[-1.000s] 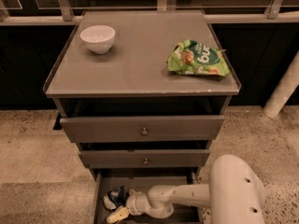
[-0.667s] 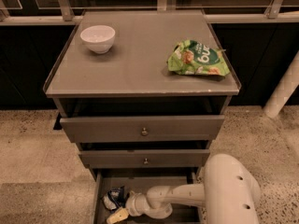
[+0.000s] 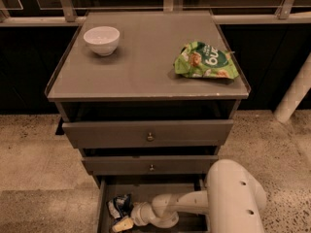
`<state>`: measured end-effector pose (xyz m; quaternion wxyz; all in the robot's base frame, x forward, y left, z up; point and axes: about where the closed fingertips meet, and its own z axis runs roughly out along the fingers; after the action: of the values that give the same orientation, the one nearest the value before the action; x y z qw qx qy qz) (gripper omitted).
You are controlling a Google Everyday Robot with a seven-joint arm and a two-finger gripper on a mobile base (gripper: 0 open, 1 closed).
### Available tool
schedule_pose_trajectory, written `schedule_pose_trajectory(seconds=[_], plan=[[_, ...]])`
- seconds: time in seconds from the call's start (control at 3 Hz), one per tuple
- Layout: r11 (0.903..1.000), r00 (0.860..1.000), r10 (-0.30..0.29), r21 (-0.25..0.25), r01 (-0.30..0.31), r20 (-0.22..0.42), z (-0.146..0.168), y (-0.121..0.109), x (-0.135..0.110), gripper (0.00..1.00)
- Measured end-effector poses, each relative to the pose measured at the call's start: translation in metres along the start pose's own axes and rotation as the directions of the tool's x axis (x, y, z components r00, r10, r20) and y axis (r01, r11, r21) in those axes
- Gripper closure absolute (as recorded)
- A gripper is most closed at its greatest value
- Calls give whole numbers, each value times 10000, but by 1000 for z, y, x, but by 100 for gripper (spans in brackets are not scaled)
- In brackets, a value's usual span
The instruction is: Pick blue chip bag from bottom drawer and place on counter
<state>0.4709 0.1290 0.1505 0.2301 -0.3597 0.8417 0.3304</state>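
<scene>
Camera view: blue chip bag beside end effector in bottom drawer.

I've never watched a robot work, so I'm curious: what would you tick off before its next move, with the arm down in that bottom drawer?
1. Bottom drawer open: ok.
2. Blue bag in view inside it: ok.
3. Gripper down in the drawer, right beside the bag: ok.
4. Firm hold on the bag: cannot tell.
5. Bare counter between bowl and green bag: ok.
</scene>
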Motion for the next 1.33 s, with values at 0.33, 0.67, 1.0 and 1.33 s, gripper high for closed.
schedule_pose_trajectory(seconds=[0.33,0.67,1.0,1.33], plan=[[10000,10000,0,0,0,0,0,0,0,39],[10000,10000,0,-1,0,0,0,0,0,62],[10000,10000,0,-1,0,0,0,0,0,86],[10000,10000,0,-2,0,0,0,0,0,100]])
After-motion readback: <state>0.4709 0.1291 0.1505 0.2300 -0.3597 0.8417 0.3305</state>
